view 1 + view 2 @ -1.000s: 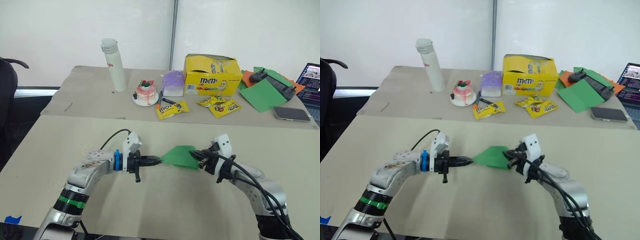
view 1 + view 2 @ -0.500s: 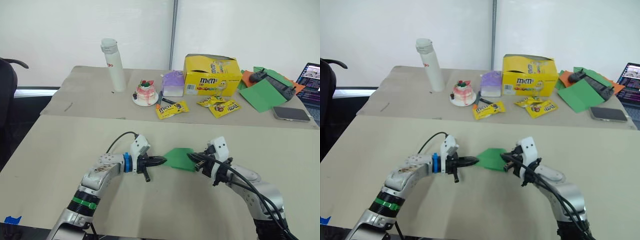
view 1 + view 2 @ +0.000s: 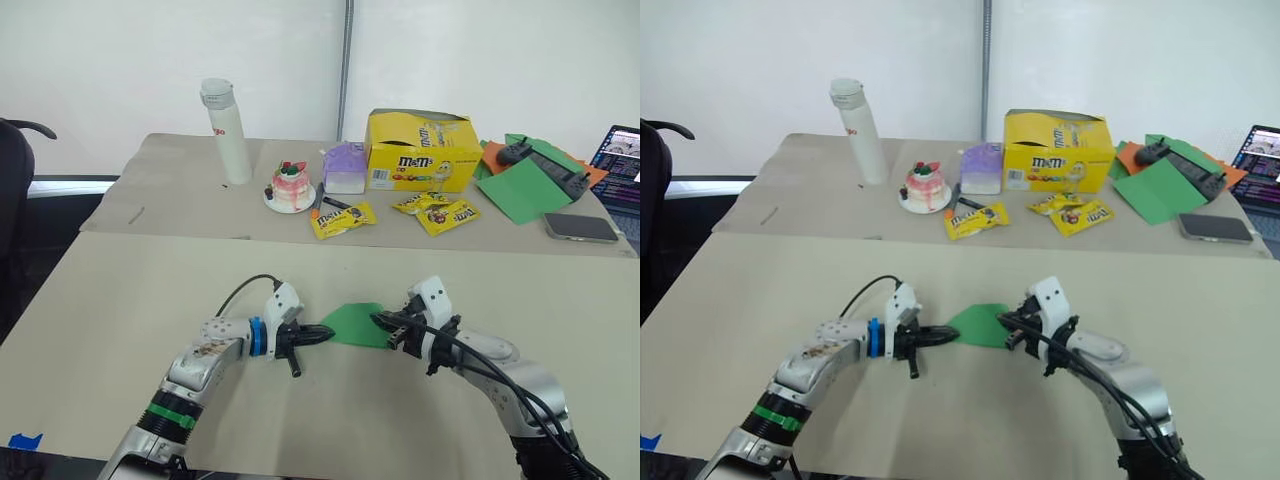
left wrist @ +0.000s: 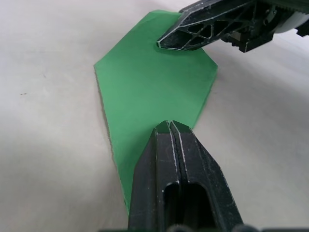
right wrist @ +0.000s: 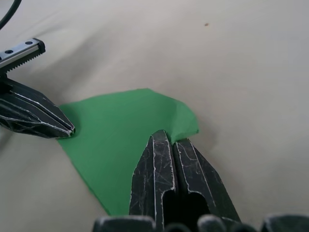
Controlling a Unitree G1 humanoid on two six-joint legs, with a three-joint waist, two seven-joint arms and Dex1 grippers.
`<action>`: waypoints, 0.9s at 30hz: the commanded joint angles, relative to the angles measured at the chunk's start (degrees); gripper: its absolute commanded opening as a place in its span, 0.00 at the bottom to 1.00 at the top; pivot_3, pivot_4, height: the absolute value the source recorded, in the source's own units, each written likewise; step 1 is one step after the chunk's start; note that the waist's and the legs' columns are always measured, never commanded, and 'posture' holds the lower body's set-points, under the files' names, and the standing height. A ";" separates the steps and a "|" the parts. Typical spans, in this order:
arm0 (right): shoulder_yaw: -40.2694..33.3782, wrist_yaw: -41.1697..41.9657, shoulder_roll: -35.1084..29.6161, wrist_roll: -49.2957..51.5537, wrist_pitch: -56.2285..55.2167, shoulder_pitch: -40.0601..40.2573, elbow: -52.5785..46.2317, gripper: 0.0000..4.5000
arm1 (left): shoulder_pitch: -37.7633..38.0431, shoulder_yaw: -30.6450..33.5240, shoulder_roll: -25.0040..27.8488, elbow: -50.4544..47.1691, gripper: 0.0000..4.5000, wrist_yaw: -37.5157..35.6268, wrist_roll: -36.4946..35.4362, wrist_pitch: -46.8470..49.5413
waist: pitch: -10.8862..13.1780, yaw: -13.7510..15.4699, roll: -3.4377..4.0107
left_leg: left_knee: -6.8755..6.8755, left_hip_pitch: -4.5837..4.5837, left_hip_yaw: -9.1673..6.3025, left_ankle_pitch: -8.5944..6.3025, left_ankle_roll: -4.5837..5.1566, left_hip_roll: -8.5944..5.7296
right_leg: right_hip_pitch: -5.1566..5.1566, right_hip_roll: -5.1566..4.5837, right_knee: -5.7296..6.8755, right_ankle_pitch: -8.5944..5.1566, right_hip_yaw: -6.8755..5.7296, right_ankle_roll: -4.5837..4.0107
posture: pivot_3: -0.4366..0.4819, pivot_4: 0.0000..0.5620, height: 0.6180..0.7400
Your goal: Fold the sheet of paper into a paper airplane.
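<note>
Two grippers meet over your sheet of paper (image 3: 357,325), which lies on the near table (image 3: 120,300) as a folded green piece with an angled outline, between the arms. Your left gripper (image 4: 170,126) has its fingers pressed together, tips on the sheet's left end. Your right gripper (image 5: 167,137) is likewise closed, tips on the right edge, where the paper curls up slightly. You cannot tell whether either pinches paper; the fingers hide the layers beneath.
</note>
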 commanded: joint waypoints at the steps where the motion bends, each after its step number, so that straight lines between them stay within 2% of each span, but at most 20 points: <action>1: -1.15 1.57 -0.38 1.32 -1.32 -0.87 -0.63 0.01 | 1.88 -1.12 0.70 1.78 0.00 -0.40 1.21 0.03 | -0.01 0.00 0.01 | 0.00 0.00 0.00 0.00 0.00 0.00 | 0.00 0.00 0.00 0.00 0.00 0.00 | 0.48 0.27 1.00; 2: -1.78 2.47 -0.48 2.42 -1.03 -0.99 -0.55 0.14 | 2.17 -1.03 0.79 1.72 0.00 -0.36 1.21 0.01 | -0.01 0.00 0.02 | 0.00 0.00 0.00 0.00 0.00 0.00 | 0.00 0.00 0.00 0.00 0.00 0.00 | 0.48 0.27 1.00; 7: 0.26 7.27 -4.48 0.40 -3.96 -2.89 2.19 0.51 | 3.03 -0.94 1.05 1.23 0.00 1.00 2.31 -0.10 | -0.08 -0.10 0.10 | 0.01 0.04 0.03 0.00 0.00 -0.01 | 0.04 -0.01 0.00 0.00 0.02 0.00 | 0.48 0.27 1.00; 16: 0.31 13.25 -4.72 2.60 -4.54 -7.45 8.96 0.51 | 3.57 -0.44 0.27 1.13 0.00 2.82 2.20 0.22 | -0.14 -0.07 0.12 | 0.00 0.06 0.02 0.00 0.00 0.00 | 0.05 0.03 0.01 0.00 0.02 0.00 | 0.48 0.27 1.00; 27: -2.18 20.31 -5.08 9.12 1.89 -11.97 15.54 0.51 | 3.37 -0.45 0.15 1.21 0.00 3.11 2.06 0.37 | -0.15 -0.04 0.13 | 0.02 0.07 0.01 0.00 0.00 0.01 | 0.06 0.03 0.02 0.00 0.02 0.00 | 0.48 0.27 1.00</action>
